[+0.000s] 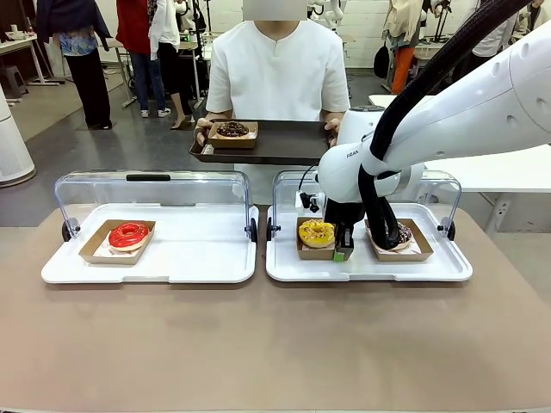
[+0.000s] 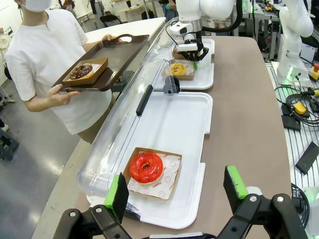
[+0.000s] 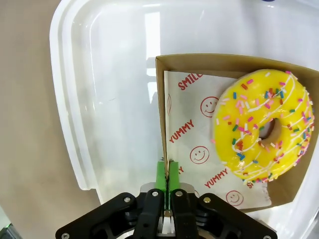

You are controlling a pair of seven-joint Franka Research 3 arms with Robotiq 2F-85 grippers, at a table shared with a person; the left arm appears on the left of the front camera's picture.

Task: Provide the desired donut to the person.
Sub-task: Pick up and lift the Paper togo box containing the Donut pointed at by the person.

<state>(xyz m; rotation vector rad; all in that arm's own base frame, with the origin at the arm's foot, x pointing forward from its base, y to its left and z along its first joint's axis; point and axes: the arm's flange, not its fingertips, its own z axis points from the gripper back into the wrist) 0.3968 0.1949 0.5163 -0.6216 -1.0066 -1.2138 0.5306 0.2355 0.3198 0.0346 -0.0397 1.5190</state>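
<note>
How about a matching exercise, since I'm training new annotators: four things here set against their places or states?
Things:
1. red donut
2. yellow sprinkled donut
3. chocolate donut
4. right jaws

Places or states:
A. on the brown tray held by the person
B. shut on the wall of a carton
C. in the left white tray
D. in the right white tray

Pairs: 1-C, 2-D, 3-A, 4-B.
</note>
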